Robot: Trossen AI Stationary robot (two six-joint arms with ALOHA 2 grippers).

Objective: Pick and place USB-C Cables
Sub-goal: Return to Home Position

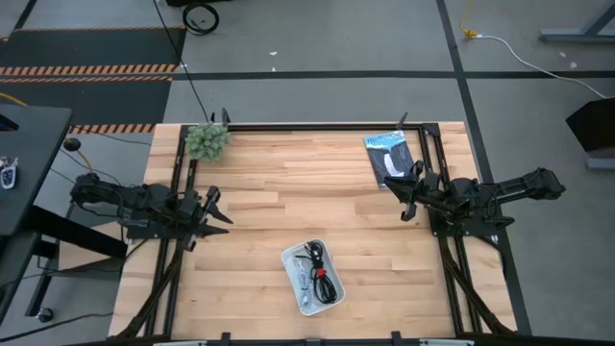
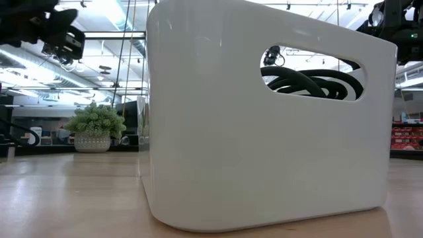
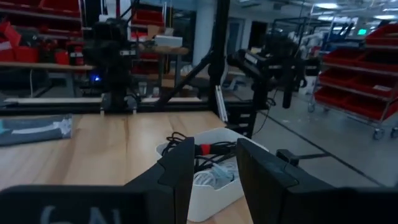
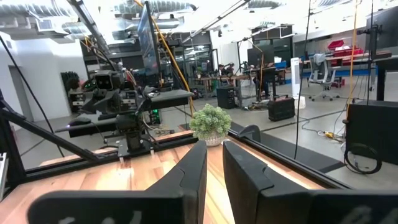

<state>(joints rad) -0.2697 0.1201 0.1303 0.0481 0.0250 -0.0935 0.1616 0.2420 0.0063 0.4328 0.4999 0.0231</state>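
Note:
The cables lie bundled in the white tray (image 1: 293,259) near the table's near edge, between the arms. In the high view I make out black cables (image 1: 322,274) and a pale one (image 1: 305,284). The left wrist view shows the tray (image 3: 214,196) holding a black cable with a red tie (image 3: 205,149) and a white cable (image 3: 208,178). In the low view, black coils (image 2: 310,82) show through the tray's handle hole. My left gripper (image 1: 219,211) (image 3: 216,143) hovers open at the table's left side. My right gripper (image 1: 405,197) (image 4: 214,147) hovers nearly shut at the right side.
A blue-and-black flat packet (image 1: 389,156) (image 3: 34,130) lies near the far right corner, just beyond my right gripper. A small potted plant (image 1: 207,140) (image 2: 94,129) (image 4: 210,123) stands at the far left corner. Bare wood lies between the arms, far of the tray.

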